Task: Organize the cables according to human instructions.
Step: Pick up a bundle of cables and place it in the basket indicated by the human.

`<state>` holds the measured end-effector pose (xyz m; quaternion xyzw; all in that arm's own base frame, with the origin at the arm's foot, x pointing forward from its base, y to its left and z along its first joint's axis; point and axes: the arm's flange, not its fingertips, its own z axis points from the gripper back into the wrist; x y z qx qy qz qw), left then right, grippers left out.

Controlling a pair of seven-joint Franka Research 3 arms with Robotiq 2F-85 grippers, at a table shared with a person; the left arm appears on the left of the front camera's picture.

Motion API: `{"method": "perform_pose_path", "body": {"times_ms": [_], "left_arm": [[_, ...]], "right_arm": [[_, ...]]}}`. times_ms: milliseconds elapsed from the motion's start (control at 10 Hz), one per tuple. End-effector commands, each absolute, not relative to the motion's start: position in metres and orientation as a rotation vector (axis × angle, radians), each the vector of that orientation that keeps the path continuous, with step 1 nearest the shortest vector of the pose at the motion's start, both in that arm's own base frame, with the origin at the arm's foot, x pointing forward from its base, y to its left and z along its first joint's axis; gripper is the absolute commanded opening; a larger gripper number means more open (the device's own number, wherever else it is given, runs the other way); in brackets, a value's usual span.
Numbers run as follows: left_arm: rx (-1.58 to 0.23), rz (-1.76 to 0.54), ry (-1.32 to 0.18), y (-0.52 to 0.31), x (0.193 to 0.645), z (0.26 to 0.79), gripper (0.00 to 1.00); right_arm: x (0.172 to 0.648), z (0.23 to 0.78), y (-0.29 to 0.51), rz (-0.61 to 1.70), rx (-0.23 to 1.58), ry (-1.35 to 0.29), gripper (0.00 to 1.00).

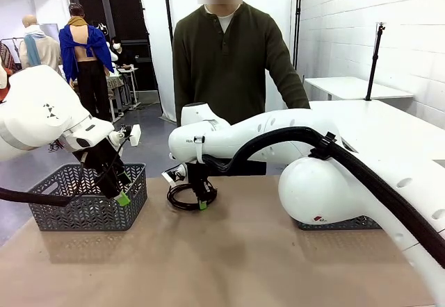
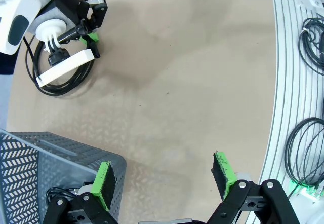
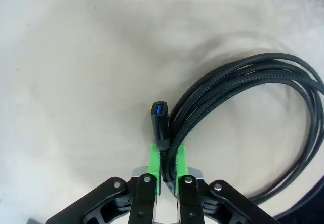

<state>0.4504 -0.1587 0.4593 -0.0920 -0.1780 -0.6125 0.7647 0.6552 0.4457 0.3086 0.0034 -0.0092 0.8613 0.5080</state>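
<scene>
The right claw points down with jaws pinched together, while the left claw hangs spread wide.

I count four coiled black cables: one lying on the bench at about 12 o'clock from my camera, one in the left basket, and two more in my left wrist view, one at 2 o'clock and one at 4 o'clock. Baskets: two, one dark mesh basket at 9 o'clock and the rim of a second at 3 o'clock. My end effectors number two, the left and the right. One person stands across the bench at 12 o'clock.
</scene>
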Motion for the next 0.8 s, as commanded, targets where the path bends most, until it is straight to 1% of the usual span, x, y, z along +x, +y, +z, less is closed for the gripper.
{"method": "perform_pose_path", "body": {"times_ms": [0,300,700], "left_arm": [[-0.199,-1.329,-0.388,-0.159,0.45,0.46,1.0],[-0.199,-1.329,-0.388,-0.159,0.45,0.46,1.0],[-0.199,-1.329,-0.388,-0.159,0.45,0.46,1.0]], "right_arm": [[0.657,0.325,0.446,2.079,0.0,-0.013,0.0],[0.641,0.37,0.44,1.951,-0.089,-0.05,0.0],[0.615,0.421,0.407,1.796,0.006,0.04,0.0]]}}
